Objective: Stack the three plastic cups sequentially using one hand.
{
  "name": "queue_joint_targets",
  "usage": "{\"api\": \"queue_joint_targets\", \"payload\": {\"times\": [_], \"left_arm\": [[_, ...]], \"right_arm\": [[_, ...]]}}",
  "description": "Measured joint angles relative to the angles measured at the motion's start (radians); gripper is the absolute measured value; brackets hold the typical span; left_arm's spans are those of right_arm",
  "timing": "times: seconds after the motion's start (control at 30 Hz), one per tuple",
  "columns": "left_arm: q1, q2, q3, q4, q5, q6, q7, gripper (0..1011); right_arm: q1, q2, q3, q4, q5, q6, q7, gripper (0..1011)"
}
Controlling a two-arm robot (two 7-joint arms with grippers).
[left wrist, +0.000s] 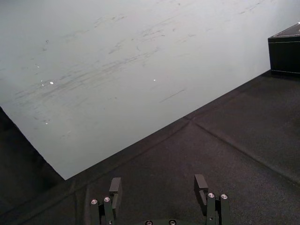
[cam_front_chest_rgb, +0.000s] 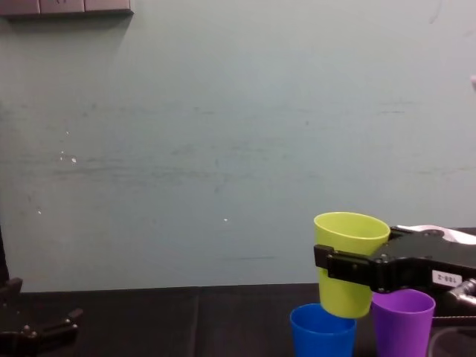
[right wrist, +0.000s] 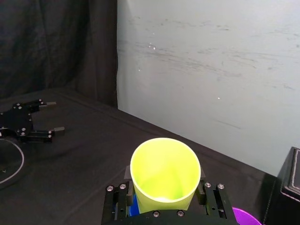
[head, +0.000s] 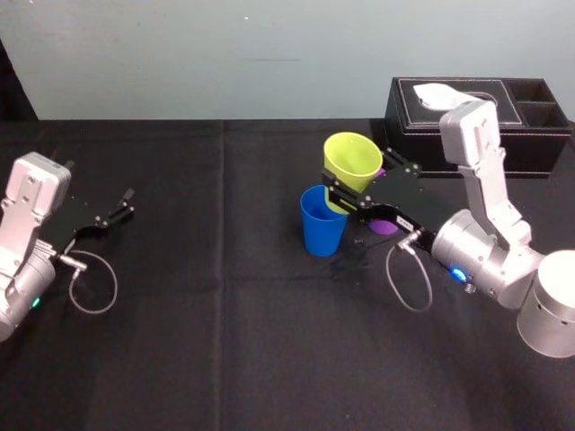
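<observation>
Setting: robotics lab test bench.
Evidence: table (head: 225, 359) draped in seamed black cloth. Bare, scuffed pale green wall (cam_front_chest_rgb: 186, 149) behind it. Dark curtain (right wrist: 56, 42) hung at one side. Grey wall plates (cam_front_chest_rgb: 67, 6) high up. Silver left arm (head: 27, 224) and right arm (head: 485, 197) with exposed cables, stationed at the bench.

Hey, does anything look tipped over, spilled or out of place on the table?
Nothing stands out. The blue cup and purple cup stand upright on the black table; the right tool holds the yellow-green cup roughly upright just above the blue one. The left tool rests open, far left.
</observation>
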Motion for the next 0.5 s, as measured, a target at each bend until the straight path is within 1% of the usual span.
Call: {"api": "queue_joint_targets", "payload": {"times": [0.3,0.5], "left_arm": [[0.0,0.0,0.0,0.0,0.0,0.0,0.0,1011],[0.0,0.0,0.0,0.0,0.0,0.0,0.0,1011]], "right_arm": [[0.048,-0.015,-0.023,0.045,0.002,0.012,0.01,736],[0.064,-0.022,-0.036,0.07,0.004,0.013,0.015,735]]}}
